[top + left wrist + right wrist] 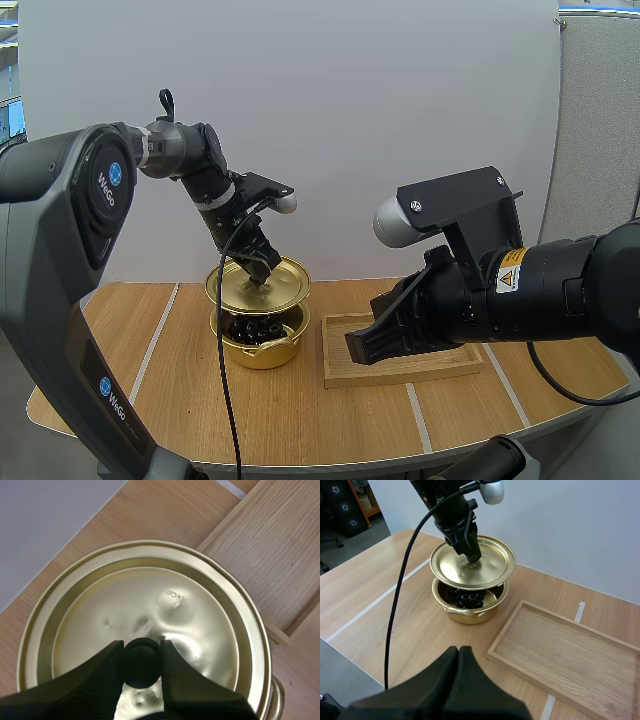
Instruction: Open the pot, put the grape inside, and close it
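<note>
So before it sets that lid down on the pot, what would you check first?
1. Grapes inside the pot: ok.
2. Left gripper pinching the lid by its knob: ok.
3. Lid above the pot, with a gap between them: ok.
4. Lid level with the rim: cannot tell.
5. Grapes low enough for the lid to seat: ok.
6. Right gripper away from the pot, shut, over by the tray: ok.

The round golden metal lid (490,566), left gripper (471,555) at its centre, hangs just above the golden metal pot (470,614) of dark grapes (465,598) near the wooden bench's (380,600) far edge.
</note>
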Tool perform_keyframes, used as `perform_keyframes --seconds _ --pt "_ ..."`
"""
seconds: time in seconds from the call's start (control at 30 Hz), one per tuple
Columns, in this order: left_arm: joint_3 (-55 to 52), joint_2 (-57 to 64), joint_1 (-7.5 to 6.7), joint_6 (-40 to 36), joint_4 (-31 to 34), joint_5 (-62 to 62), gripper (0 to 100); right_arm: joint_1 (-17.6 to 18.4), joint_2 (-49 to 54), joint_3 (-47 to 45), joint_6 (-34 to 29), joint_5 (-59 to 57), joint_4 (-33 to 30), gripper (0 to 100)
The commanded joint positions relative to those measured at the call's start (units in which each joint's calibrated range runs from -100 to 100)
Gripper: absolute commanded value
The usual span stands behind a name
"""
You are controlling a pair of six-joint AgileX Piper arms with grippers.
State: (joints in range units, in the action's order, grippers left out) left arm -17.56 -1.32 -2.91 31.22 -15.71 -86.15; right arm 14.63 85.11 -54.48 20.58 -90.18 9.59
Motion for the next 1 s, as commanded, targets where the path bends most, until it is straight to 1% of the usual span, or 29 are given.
perform_keyframes --seconds 0.0,0.37,0.6,0.8,0.97 --pt "-1.71 0.52 -0.18 0.91 -0.81 3.78 0 -0.21 0.58 -0.07 -0.27 0.40 -0.20 0" --pt "-5.97 0.40 -0.18 1.58 -0.37 7.74 0 -0.21 0.58 -0.07 -0.27 0.40 -0.20 0" --pt "-6.07 -0.02 -0.18 1.70 -0.85 7.74 0 -0.21 0.58 -0.07 -0.27 0.40 -0.20 0" --pt "-6.07 -3.32 -0.18 1.70 -0.96 7.94 0 -0.21 0.58 -0.07 -0.27 0.40 -0.20 0" --pt "-6.07 -3.71 -0.18 2.13 -2.30 9.11 0 -0.21 0.58 -0.07 -0.27 0.40 -0.20 0"
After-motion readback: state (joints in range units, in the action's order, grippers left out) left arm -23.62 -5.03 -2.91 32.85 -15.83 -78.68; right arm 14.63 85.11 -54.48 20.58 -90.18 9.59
